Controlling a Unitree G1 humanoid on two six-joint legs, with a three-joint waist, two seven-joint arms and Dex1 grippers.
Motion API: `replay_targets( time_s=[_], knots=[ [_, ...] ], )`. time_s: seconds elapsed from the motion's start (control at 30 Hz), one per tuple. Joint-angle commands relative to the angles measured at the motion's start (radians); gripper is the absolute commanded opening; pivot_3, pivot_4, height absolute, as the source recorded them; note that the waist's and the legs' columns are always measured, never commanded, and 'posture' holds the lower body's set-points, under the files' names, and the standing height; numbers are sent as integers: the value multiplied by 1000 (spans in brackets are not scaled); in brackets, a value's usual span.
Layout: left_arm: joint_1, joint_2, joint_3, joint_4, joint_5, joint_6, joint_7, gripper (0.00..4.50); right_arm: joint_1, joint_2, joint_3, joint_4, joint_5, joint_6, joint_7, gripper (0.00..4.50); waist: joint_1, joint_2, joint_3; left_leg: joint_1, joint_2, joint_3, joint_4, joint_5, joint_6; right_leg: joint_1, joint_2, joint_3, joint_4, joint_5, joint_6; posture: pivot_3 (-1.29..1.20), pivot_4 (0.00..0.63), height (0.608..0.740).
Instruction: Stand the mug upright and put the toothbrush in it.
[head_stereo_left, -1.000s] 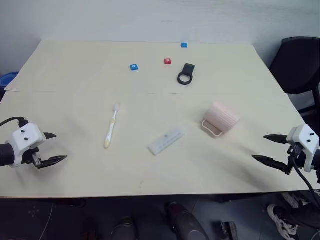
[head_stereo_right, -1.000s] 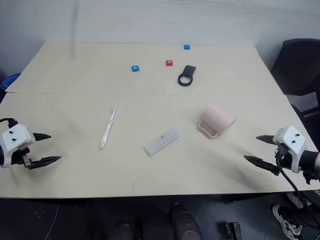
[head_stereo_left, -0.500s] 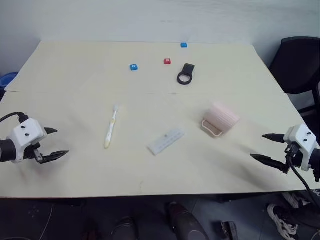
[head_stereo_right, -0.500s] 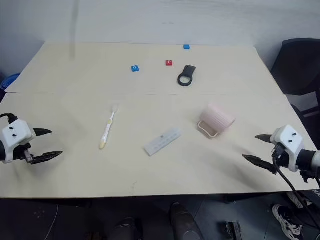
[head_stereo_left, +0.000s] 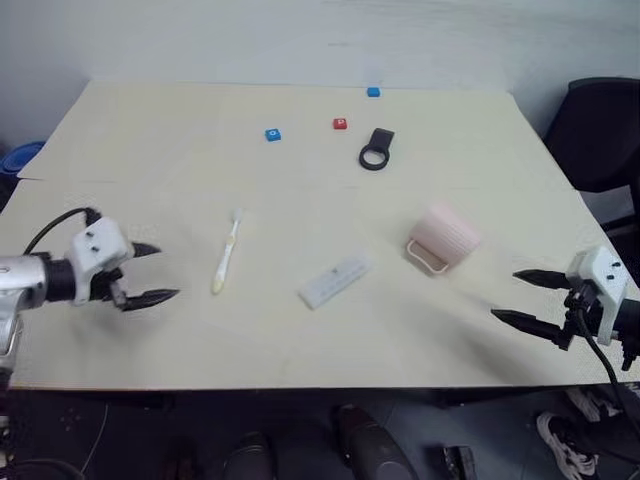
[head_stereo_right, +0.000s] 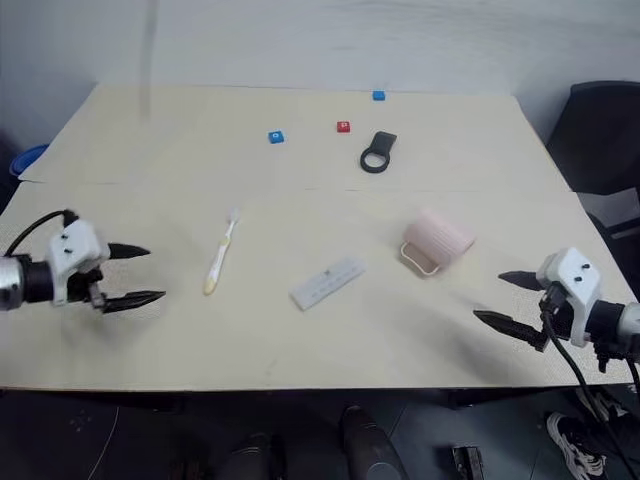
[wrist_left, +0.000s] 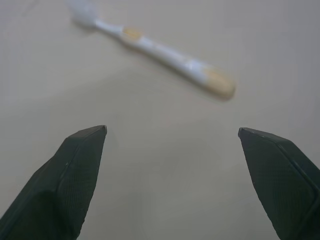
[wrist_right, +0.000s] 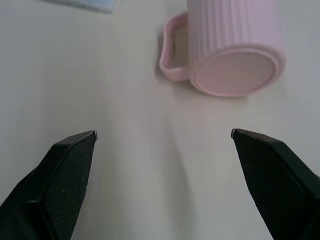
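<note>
The pale pink ribbed mug lies on its side right of the table's middle, handle toward the front edge; the right wrist view shows its flat base. The toothbrush, white head and pale yellow handle, lies flat left of centre, also seen in the left wrist view. My left gripper is open, hovering over the table a short way left of the toothbrush's handle end. My right gripper is open near the front right edge, pointing toward the mug with a clear gap between them.
A flat translucent white case lies between toothbrush and mug. A black ring-shaped holder, a red block and two blue blocks sit toward the far side. A black chair stands beyond the table's right edge.
My left gripper has moved right toward the toothbrush and now hangs close to its handle end. My right gripper has shifted slightly left. Mug and toothbrush lie as before.
</note>
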Motion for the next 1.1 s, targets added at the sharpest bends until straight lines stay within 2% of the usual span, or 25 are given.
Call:
replay_targets(
  time_s=[0.03, 0.17, 0.27, 0.4, 0.5, 0.6, 0.67, 0.83, 0.93, 1.03, 1.1],
  knots=[
    [-91, -18, -22, -132, -114, 170, -19, 4482, -9, -19, -63, -119, 90, 90, -14, 4500, 0, 0, 0, -1, 0, -1, 1, 0, 0, 0, 0, -1, 0, 0, 0, 0, 150, 740],
    [-230, -123, -114, -230, -207, 372, 6, 4482, -4, -31, -94, -277, 211, 218, -22, 4500, 10, 2, 0, -5, -1, -5, 6, 0, 0, -1, 0, -3, 4, 0, 1, 0, 150, 740],
    [-279, -229, -203, -296, -241, 490, 58, 4482, 42, -49, -154, -423, 327, 311, -2, 4500, 21, 2, 0, -5, -3, -6, 8, 0, 0, -1, 1, -4, 6, 0, 1, 0, 150, 740],
    [-286, -339, -355, -311, -80, 470, 209, 4482, 56, -66, -201, -534, 420, 384, -44, 4500, 30, 2, 0, -6, -4, -14, 10, 0, 0, -1, 1, -5, 7, 0, 2, 0, 150, 740],
    [-250, -435, -415, -306, 10, 443, 341, 4482, 54, -54, -221, -605, 495, 430, -117, 4500, 35, 2, 0, -7, -5, -19, 11, 0, 0, 0, 0, -5, 7, 0, 2, 0, 150, 740],
    [-235, -524, -448, -299, 65, 459, 443, 4482, 95, -39, -230, -669, 455, 418, -173, 4500, 47, 1, 0, -7, -6, -20, 11, 0, 0, 0, 0, -5, 6, 0, 3, 0, 150, 740],
    [-244, -551, -457, -295, 77, 494, 469, 4482, 118, -52, -252, -699, 444, 426, -192, 4500, 52, 1, 0, -8, -7, -22, 11, 0, 0, 0, -1, -6, 6, 0, 3, 0, 150, 740],
    [-258, -605, -513, -303, 92, 536, 480, 4482, 200, -40, -393, -767, 559, 474, -214, 4500, 59, 1, 0, -9, -9, -24, 11, 0, 0, 1, -2, -7, 6, -1, 4, 0, 150, 740],
    [-275, -681, -517, -286, 68, 613, 516, 4482, 216, -35, -398, -797, 578, 477, -256, 4500, 65, 1, 0, -9, -9, -24, 11, 0, 0, 1, -3, -7, 6, -1, 4, 0, 150, 740],
    [-283, -672, -592, -245, 132, 578, 502, 4482, 210, -37, -403, -795, 631, 476, -295, 4500, 71, 1, 0, -9, -10, -25, 12, 0, 0, 2, -3, -7, 6, -1, 5, 0, 150, 740],
    [-296, -700, -598, -194, 145, 585, 526, 4482, 215, -42, -399, -796, 635, 471, -316, 4500, 71, 2, 0, -9, -11, -26, 11, 0, 0, 2, -3, -7, 6, -1, 5, 0, 150, 740]
  ],
)
